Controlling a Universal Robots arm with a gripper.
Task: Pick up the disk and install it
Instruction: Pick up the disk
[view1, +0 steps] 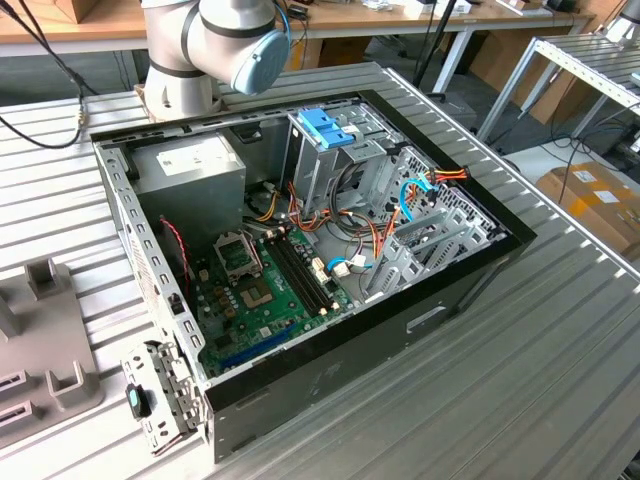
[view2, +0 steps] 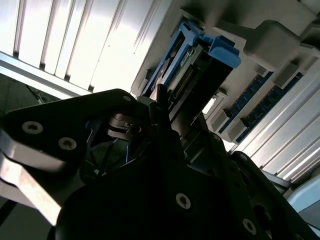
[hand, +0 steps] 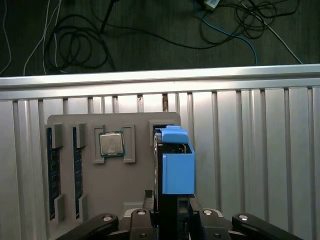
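While the disk (hand: 178, 170) is on edge above the grey tray (hand: 132, 180) on the ribbed surface (hand: 250, 150), the hand (hand: 170, 202) grips it.

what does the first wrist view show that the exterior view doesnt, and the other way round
First wrist view: the disk upright above a grey holder tray, the gripper holding it, a processor chip and memory sticks in the tray's recesses, cables on the floor past the table edge.
Exterior view: the open computer case with its motherboard, grey power-supply box, the blue bracket on the drive cage, and the base of the arm.
Both: the ribbed metal table and, it seems, the grey tray, at the exterior view's left edge.
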